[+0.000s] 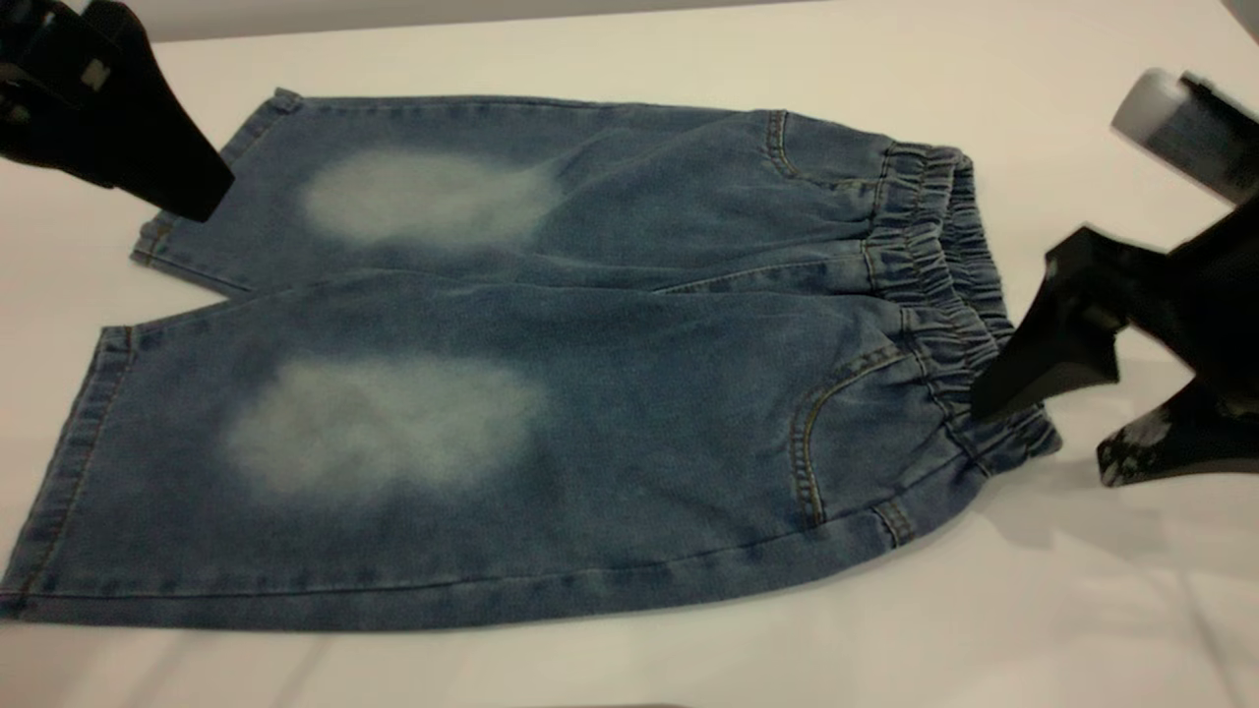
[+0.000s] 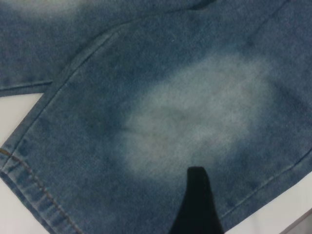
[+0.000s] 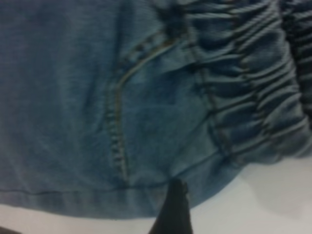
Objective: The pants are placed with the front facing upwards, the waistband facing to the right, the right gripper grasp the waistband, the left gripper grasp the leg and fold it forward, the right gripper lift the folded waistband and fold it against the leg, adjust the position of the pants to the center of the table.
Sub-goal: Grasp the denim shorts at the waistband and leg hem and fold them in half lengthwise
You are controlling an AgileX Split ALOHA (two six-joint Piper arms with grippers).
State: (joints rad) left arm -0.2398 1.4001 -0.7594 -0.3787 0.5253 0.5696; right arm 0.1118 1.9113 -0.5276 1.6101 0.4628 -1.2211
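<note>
A: Presently, where do the pants (image 1: 551,364) lie?

B: Flat on the white surface (image 1: 629,49), front upward, unfolded. Legs run toward 9 o'clock in the exterior view, the waistband (image 1: 939,285) sits at 3 o'clock. Both pale knee patches show, one on each leg.

A: The right gripper (image 1: 1043,433)?

B: At 3 o'clock, by the near end of the waistband. Its jaws are spread. One black finger (image 1: 1048,339) points down at the gathered elastic, its tip on or just above the puckers; contact cannot be confirmed. The other, white-scuffed finger (image 1: 1170,442) is off the cloth, over bare surface beyond the waistband. Nothing is pinched. A silver-grey cylinder (image 1: 1175,123) shows above on that arm.

A: Right wrist view?

B: A curved pocket seam (image 3: 117,122) with tan stitching, the puckered waistband (image 3: 253,87), and one dark fingertip (image 3: 173,209) at the lower side seam of the pants (image 3: 58,97).

A: The left gripper (image 1: 118,118)?

B: At 10 o'clock, above the hem of the far leg, its wedge tip nearer that leg's inner corner. Its jaws are spread.

A: Left wrist view?

B: One black finger (image 2: 197,204) over a faded knee patch (image 2: 195,117), with a stitched hem (image 2: 34,183) to one side. No denim is visibly held.
</note>
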